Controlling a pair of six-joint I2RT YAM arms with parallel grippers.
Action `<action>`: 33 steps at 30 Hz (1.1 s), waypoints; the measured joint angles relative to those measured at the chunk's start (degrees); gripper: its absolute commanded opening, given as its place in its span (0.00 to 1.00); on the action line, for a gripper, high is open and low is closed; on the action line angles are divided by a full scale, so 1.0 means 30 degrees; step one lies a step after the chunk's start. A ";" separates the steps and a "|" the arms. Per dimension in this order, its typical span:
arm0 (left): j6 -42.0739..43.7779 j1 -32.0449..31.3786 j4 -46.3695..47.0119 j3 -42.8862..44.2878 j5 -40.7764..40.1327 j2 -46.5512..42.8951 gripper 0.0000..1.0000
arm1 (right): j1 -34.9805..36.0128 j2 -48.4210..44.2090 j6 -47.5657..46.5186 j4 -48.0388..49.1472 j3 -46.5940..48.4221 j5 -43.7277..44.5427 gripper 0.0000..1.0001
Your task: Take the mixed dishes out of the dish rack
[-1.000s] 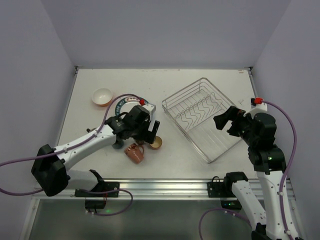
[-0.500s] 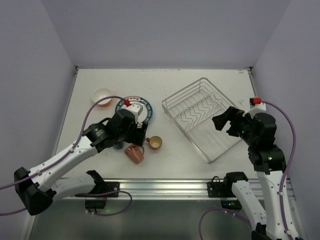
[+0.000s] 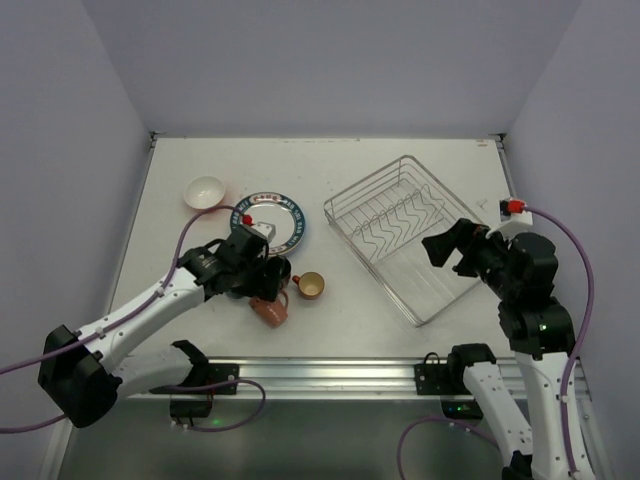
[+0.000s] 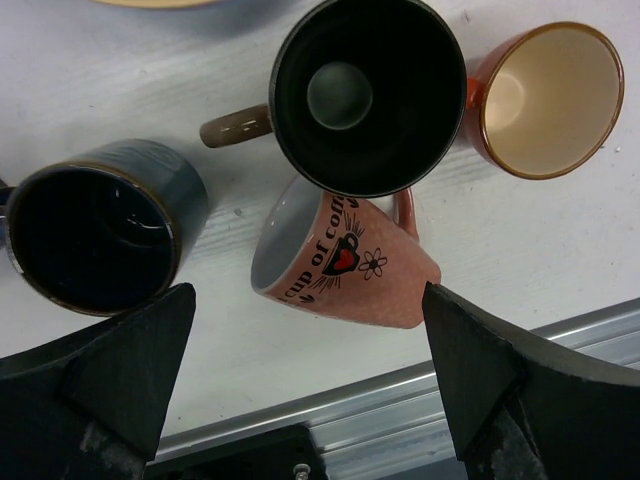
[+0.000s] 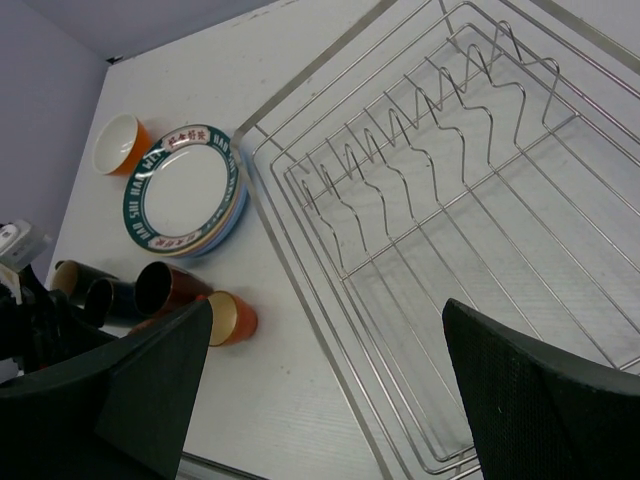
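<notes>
As L fingers [image 4: 110,370] gape over pink mug [image 4: 345,265], R fingers [image 5: 560,400] spread nr rack [image 3: 408,218]

Hiding the black mug [image 4: 368,95] and blue mug [image 4: 95,225] under the left claw [image 3: 265,285] from above; cropping the dish rack [image 5: 450,250] at right wrist view's edges.
</notes>
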 measured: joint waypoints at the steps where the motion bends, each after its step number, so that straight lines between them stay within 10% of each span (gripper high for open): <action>1: -0.0044 0.0007 0.0007 -0.0051 0.0160 0.0226 1.00 | 0.0000 -0.0087 0.0000 0.0015 -0.0036 -0.0138 0.99; 21: 0.0605 0.0007 0.1180 -0.0168 0.3315 0.3767 0.99 | 0.0423 -0.1151 -0.0233 0.0481 -0.0306 -0.1173 0.99; 33: 0.1290 0.0007 0.1596 -0.0175 0.4852 0.4233 0.74 | 0.0765 -0.1158 -0.0401 0.0466 -0.0306 -0.1268 0.99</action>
